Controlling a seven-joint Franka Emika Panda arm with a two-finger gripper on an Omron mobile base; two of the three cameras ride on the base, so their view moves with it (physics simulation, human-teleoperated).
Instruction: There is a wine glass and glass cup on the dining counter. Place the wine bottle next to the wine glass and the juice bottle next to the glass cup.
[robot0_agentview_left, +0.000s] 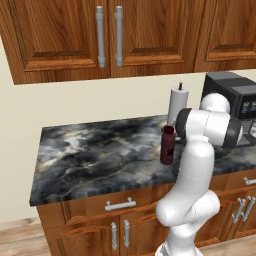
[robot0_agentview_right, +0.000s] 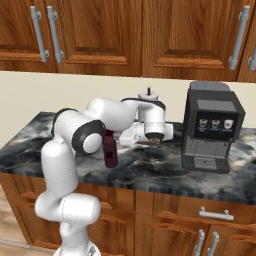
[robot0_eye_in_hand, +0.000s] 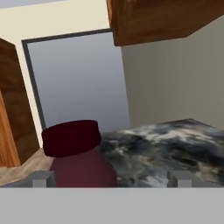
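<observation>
Pincer (robot0_eye_in_hand: 112, 177) wide open, level with the juice bottle (robot0_eye_in_hand: 78, 155) cap, bottle upright on counter (robot0_agentview_left: 90, 155), not gripped.

White arm (robot0_agentview_right: 75, 150) bent forward, hand level, fingers (robot0_eye_in_hand: 41, 178) spread wide, holding nothing

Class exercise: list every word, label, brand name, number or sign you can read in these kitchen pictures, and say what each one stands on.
No readable text anywhere.
Coffee machine: three small pictures on its dark front panel, too small to read.
Juice bottle: plain maroon, no label seen.
Upper cabinets and marbled counter: no writing.
</observation>
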